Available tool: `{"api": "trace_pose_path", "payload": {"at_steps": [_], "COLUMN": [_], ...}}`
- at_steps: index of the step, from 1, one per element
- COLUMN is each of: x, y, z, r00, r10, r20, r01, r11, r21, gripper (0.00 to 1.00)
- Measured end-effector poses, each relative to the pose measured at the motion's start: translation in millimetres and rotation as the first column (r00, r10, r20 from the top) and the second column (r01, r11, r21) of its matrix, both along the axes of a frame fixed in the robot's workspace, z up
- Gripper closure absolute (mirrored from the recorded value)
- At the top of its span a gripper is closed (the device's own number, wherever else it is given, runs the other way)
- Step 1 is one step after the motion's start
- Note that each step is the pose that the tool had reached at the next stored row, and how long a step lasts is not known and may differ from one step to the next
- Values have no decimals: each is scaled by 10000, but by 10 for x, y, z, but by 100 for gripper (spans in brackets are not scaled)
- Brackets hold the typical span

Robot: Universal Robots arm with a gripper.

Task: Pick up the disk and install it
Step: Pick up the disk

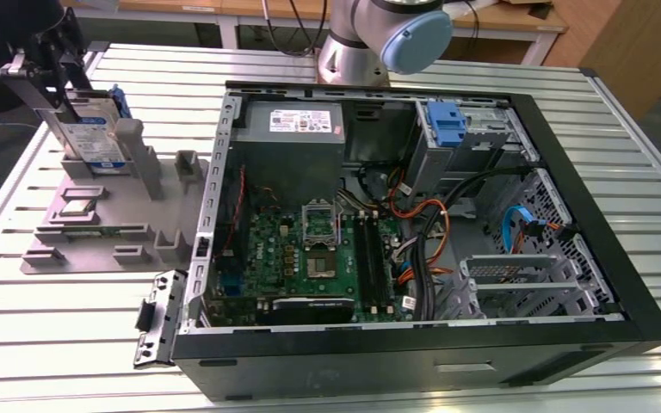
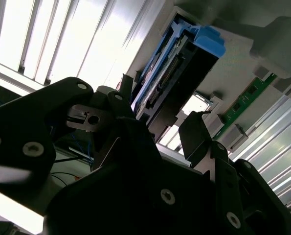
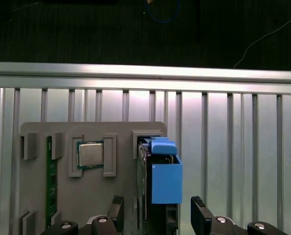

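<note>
The disk (image 1: 92, 136) stands on edge in a slot of the grey holder block (image 1: 101, 232), at the exterior view's left; its silver face carries a white-and-blue label and its edges a blue frame. My gripper (image 1: 64, 96) hangs over its upper end. In both wrist views the two black fingers (image 3: 117, 206) straddle the disk (image 3: 164, 182), one on each side, with a gap on each side. The gripper (image 3: 157, 204) is open around it. From above, the disk's upper edge (image 2: 167, 81) runs between the fingertips (image 2: 196, 128).
An open computer case (image 1: 606, 258) lies on the slatted metal table (image 1: 55, 344), with a motherboard (image 1: 307, 258), a grey power-supply box (image 1: 296, 120) and a blue latch on a metal cage (image 1: 447, 125). The holder block also carries a processor chip (image 3: 90, 154) and a green memory stick (image 3: 50, 181).
</note>
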State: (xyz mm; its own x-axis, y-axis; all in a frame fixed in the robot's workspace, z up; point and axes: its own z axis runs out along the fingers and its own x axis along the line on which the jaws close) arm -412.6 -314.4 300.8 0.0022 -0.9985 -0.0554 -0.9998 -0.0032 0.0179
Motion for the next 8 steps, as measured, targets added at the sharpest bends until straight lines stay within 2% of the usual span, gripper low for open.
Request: {"api": "trace_pose_path", "payload": {"at_steps": [6,7,8], "x": [0,0,0], "y": [0,0,0], "z": [1,1,1], "r00": [10000,10000,10000], "r10": [0,0,0], "r20": [0,0,0], "r01": [0,0,0], "r11": [10000,10000,10000], "r21": [0,0,0], "gripper": [36,44,44]}}
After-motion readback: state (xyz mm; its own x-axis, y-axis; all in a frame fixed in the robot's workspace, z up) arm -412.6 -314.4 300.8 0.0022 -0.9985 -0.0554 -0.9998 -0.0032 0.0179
